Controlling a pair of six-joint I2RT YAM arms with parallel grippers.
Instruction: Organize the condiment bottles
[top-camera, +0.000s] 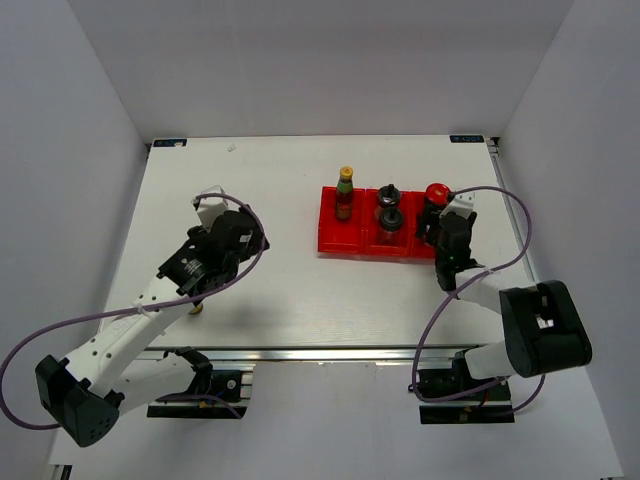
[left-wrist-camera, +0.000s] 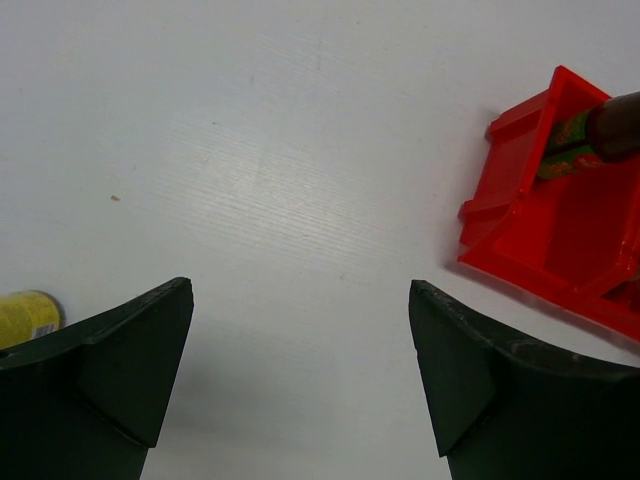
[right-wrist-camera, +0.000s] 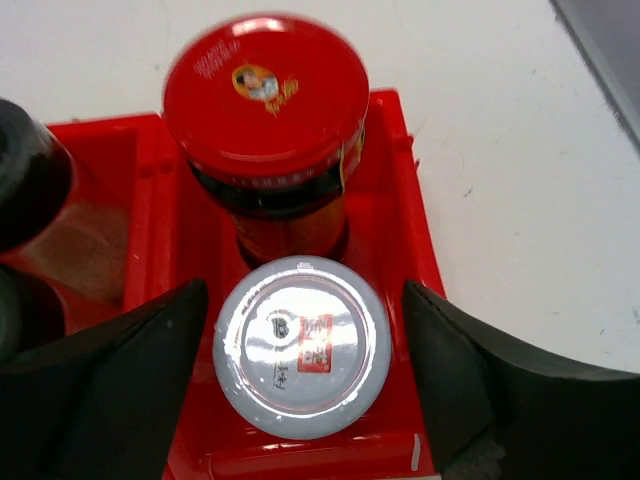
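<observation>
A silver-lidded glass jar (right-wrist-camera: 302, 345) stands upright in the near end of the right-hand compartment of a red three-compartment plastic tray (right-wrist-camera: 400, 220). The right jaws stand spread on either side of its lid. A thin strip of red tray shows beside the right finger (right-wrist-camera: 470, 380), and the left finger (right-wrist-camera: 120, 380) sits just beside the lid.

Right behind it in the same compartment, nearly touching, is a dark jar with a red lid (right-wrist-camera: 265, 95). The middle compartment holds two black-capped shakers, one behind (top-camera: 389, 193) and one in front (top-camera: 389, 218). The leftmost compartment holds a slim yellow-capped sauce bottle (top-camera: 345, 195) standing upright at its far end.

In the top view the tray sits right of centre in the upper half of the frame. The right arm (top-camera: 540, 330) rises from its base at the lower right. It folds at a bulky black joint and reaches up and left, so its wrist points nearly level towards the tray's right end.

A second yellow-capped bottle (left-wrist-camera: 25, 318) shows only its yellow end. It lies on the white surface (top-camera: 300, 290) well apart from the tray, at the lower left of the left wrist view and just beside one finger. The left arm (top-camera: 130, 320) slants from the lower left towards the centre, wrist bent down over bare surface. The left jaws are spread wide and hold nothing.
</observation>
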